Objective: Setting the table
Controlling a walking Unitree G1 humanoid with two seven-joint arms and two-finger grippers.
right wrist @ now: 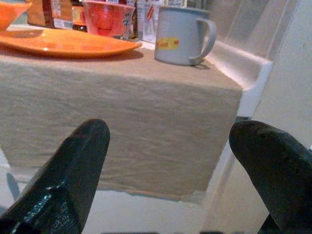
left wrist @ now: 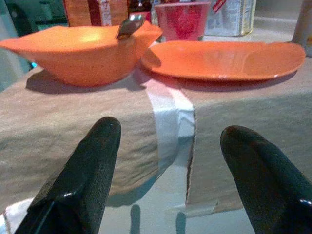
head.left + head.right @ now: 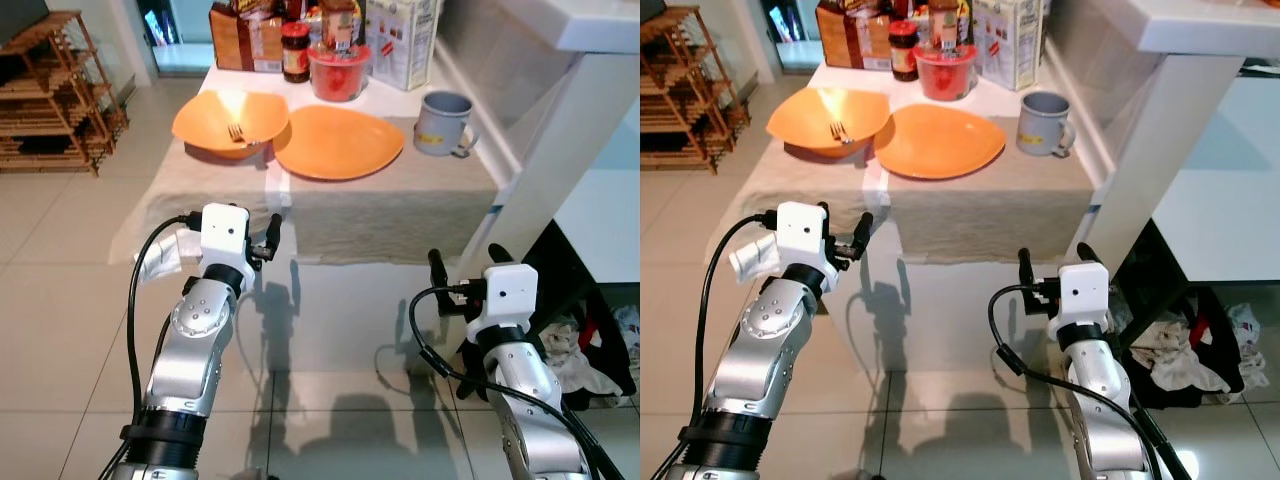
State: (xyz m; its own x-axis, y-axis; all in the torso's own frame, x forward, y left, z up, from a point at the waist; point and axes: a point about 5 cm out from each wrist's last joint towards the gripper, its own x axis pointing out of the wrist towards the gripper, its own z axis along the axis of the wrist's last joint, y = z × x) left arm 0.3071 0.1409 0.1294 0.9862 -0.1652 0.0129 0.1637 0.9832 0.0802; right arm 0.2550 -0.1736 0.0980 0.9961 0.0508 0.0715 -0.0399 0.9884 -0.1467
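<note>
From the head we see the bowl [image 3: 230, 124] with its fork [image 3: 236, 132], the plate [image 3: 338, 142] and the mug [image 3: 444, 123] already on the table [image 3: 400, 215], so little seems left, while each wrist shows our left gripper [image 2: 170, 161] and right gripper [image 1: 170, 161] spread wide and empty before the cloth.

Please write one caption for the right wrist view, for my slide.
Open right pincer faces the cloth-covered table with grey mug and orange plate.

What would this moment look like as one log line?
left hand: open, before table | right hand: open, before table | fork in bowl | plate, mug untouched
</note>
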